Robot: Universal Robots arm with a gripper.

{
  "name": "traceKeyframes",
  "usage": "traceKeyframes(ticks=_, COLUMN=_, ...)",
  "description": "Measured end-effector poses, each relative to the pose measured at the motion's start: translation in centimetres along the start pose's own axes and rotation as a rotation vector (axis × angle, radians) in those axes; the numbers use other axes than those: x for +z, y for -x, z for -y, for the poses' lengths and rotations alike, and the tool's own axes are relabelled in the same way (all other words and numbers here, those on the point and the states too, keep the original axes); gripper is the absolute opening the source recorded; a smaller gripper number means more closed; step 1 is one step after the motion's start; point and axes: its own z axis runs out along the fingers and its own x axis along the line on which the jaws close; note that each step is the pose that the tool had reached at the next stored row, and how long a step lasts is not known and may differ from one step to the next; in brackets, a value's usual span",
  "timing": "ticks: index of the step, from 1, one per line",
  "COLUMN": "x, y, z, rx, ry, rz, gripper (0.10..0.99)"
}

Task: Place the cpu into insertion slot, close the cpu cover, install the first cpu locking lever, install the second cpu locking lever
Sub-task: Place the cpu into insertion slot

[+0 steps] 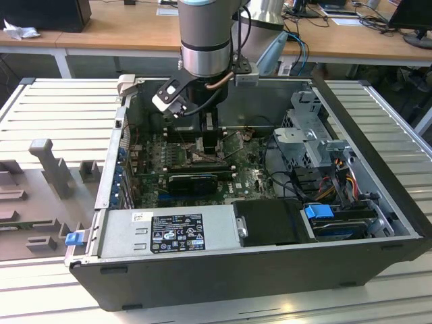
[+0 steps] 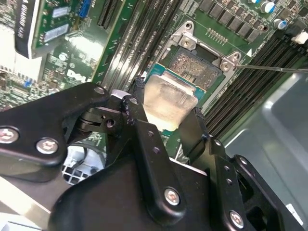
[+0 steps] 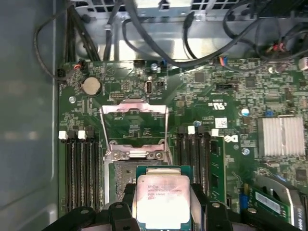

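Note:
My gripper [image 2: 167,105] is shut on the cpu [image 2: 166,94], a pale silvery square chip pinched by two opposite edges between the black fingers [image 2: 139,120]. In the first wrist view the cpu [image 3: 161,202] hangs flat over the near part of the insertion slot [image 3: 119,177], partly covering it. The slot's dark centre and metal rim [image 2: 195,65] show just beyond the chip. Swung back past the socket, the cpu cover [image 3: 134,109] stands open. A thin locking lever rod [image 2: 276,69] sticks out to one side. In the exterior view the gripper [image 1: 206,138] reaches down into the computer case.
Long black memory slots [image 3: 79,173] flank the socket on both sides. A finned heatsink [image 3: 281,137], a coin cell [image 3: 90,85] and cables [image 3: 159,48] sit on the green motherboard [image 1: 250,179]. The power supply [image 1: 169,233] and drive cage [image 1: 310,135] crowd the case [image 1: 378,175].

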Motion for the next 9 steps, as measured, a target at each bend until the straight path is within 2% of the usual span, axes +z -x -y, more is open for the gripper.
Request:
traceKeyframes(ticks=2, x=0.34, y=-0.35, z=0.09, rx=-0.003, ry=0.0, rz=-0.0004, gripper=0.529)
traceKeyframes(ticks=9, x=1.68, y=-0.84, z=0.66, rx=-0.003, ry=0.0, rz=-0.0004, gripper=0.529)
